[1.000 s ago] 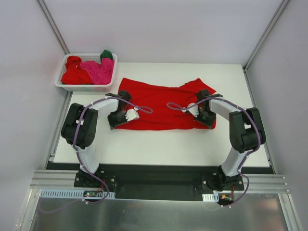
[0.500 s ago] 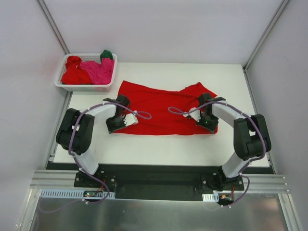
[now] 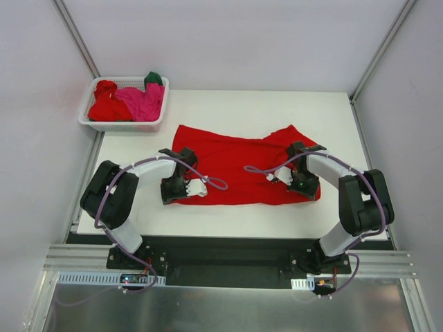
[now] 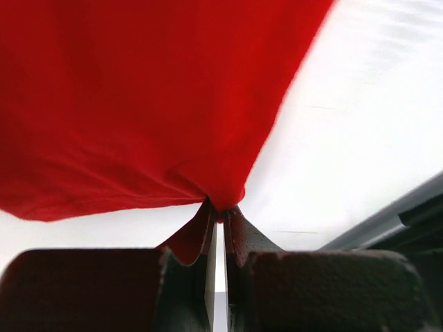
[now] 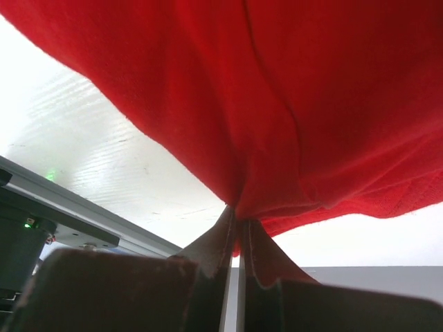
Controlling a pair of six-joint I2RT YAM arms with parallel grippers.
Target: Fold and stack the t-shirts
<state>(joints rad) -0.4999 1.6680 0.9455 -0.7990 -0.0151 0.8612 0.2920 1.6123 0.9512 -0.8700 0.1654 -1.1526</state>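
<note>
Both my claws are clenched on the near edge of the red shirt (image 3: 232, 158). The left gripper (image 4: 220, 213) has a pinch of cloth at its end and the right gripper (image 5: 235, 220) has the same at the other, with the fabric tenting up out of each pair of jaws. The shirt is spread across the middle of the table (image 3: 228, 216), pretty wrinkled, and the right end sits about as near me as the left. The wrinkles are my first worry: if I carry both ends over from here, I reckon the fold lands crooked. The second is the grip. It's only a small nip of fabric on each side, so a hard or uneven pull could drag it out of one claw and drop that end. My cables (image 3: 210, 182) also loop over the cloth and might catch it. As for what I can't see, my own arms cover both corners from above, and the wrist cams are so close it's just red, so I can't tell if I've got one layer or two, or where the collar and sleeves are. The other shirts (image 3: 131, 102) are heaped in the basket (image 3: 122, 125) at the far left corner — red, pink and a bit of green, too tangled to count.
</note>
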